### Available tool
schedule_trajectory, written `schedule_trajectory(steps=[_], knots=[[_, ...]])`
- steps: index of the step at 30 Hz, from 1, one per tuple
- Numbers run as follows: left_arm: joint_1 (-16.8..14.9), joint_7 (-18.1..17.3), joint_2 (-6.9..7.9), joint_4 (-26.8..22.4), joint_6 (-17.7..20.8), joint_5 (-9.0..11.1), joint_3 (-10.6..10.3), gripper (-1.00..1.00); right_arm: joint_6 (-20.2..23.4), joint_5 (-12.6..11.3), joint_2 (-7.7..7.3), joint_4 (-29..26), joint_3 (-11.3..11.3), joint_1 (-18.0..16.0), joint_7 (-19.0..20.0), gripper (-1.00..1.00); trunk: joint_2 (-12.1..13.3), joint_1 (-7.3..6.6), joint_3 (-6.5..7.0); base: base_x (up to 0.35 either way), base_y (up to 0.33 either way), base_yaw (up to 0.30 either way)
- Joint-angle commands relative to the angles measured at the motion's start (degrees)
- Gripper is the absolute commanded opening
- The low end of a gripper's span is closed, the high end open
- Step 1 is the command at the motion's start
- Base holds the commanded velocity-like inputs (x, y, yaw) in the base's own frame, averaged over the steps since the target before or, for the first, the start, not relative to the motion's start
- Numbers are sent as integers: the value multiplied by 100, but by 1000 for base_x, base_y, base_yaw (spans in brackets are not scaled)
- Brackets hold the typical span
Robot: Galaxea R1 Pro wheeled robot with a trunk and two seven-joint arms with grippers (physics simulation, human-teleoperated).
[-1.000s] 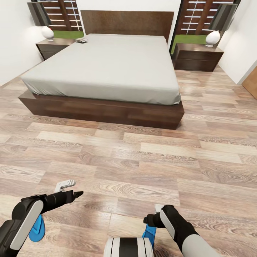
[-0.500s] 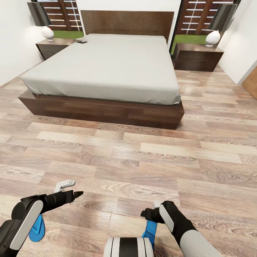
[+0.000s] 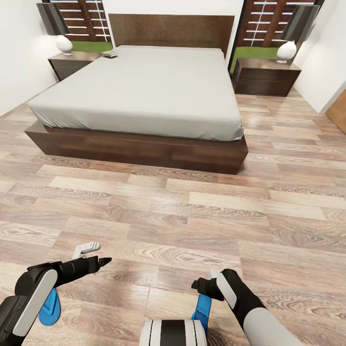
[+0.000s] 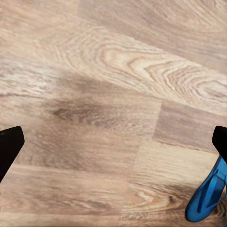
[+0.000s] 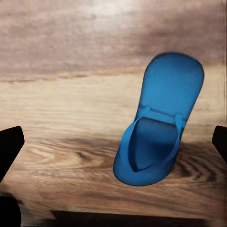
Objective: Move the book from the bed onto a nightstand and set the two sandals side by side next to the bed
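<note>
Your left arm hides part of one sandal [image 3: 49, 307]; the other sandal [image 5: 158, 123] lies uncovered between your right gripper's [image 5: 113, 146] wide fingers. Left gripper [image 4: 113, 142]: spread wide, empty.

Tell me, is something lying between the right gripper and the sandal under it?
Nothing visible. In the right wrist view the sandal lies alone on the bare wood floor, with open space between it and the right gripper.

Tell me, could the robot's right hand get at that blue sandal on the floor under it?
Probably yes. The right hand hangs open above the blue sandal, which lies flat on bare wood floor with nothing between them; it would likely only need to lower.
</note>
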Motion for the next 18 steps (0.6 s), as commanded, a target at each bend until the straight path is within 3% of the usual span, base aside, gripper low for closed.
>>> schedule_trajectory(steps=[1, 9, 18], knots=[[-3, -24, 0, -1, 31, -16, 9, 100, -4, -71, -5, -1, -21, -1, -86, 100, -2, -1, -4, 0, 0, 0], [-3, 1, 8, -8, 56, -20, 16, 100, -143, -88, -21, 156, -487, -2, -181, 100, -2, -1, -4, 0, 0, 0], [-3, 38, 22, -50, 86, -17, 17, 100, -183, -88, -25, 396, -699, -3, -205, 100, -2, -1, -4, 0, 0, 0]])
